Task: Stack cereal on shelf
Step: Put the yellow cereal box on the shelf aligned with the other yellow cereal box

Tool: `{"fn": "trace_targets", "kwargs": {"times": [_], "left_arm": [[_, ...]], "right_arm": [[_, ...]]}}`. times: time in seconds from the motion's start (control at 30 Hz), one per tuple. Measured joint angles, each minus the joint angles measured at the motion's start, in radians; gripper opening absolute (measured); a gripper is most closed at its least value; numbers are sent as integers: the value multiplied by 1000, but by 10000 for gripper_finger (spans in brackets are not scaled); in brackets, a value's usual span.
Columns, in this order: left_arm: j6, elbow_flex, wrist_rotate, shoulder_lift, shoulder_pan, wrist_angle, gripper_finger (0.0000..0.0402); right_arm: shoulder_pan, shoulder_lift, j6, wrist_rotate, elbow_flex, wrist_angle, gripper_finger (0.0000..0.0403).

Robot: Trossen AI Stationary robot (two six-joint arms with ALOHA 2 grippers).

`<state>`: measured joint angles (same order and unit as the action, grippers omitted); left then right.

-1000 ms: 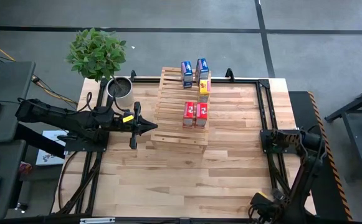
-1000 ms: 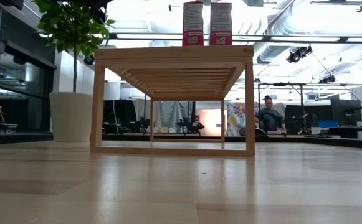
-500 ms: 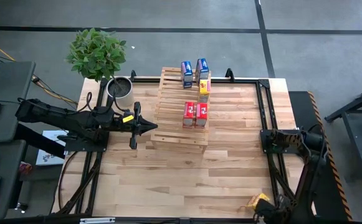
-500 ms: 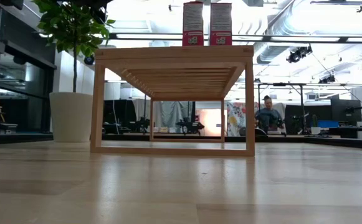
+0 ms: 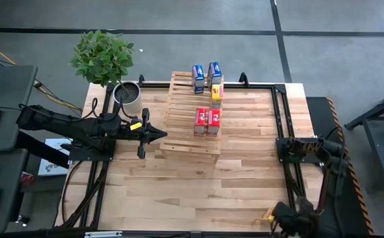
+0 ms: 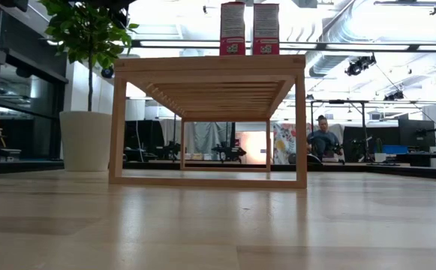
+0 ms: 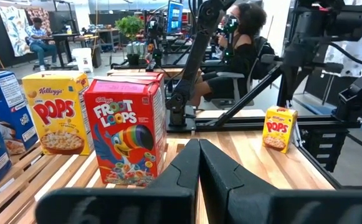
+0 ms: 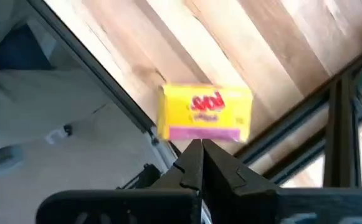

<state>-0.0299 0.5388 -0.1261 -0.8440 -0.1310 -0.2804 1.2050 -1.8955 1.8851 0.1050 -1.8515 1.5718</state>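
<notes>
Light, stiff but crushable yellow cereal box (image 8: 205,114) at tabletop (image 5: 198,185) edge, best pinched across narrow sides; right hand (image 8: 201,148) closed, empty.

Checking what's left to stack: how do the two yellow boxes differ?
The shelved yellow box stands on the shelf slats near a red box; the stray yellow box stands alone on the tabletop. The stray yellow box is just ahead of the right claw; the shelved yellow box is far from it. Both are upright Pops boxes.
</notes>
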Motion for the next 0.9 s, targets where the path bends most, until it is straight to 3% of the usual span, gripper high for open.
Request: {"fn": "trace_targets", "kwargs": {"times": [0.27,0.9], "left_arm": [[0,0,0,0,0,17,0],[0,0,0,0,0,17,0]], "right_arm": [[-37,-46,-117,7,0,0,0],[-56,-130,-143,-52,1,-1,0]]}}
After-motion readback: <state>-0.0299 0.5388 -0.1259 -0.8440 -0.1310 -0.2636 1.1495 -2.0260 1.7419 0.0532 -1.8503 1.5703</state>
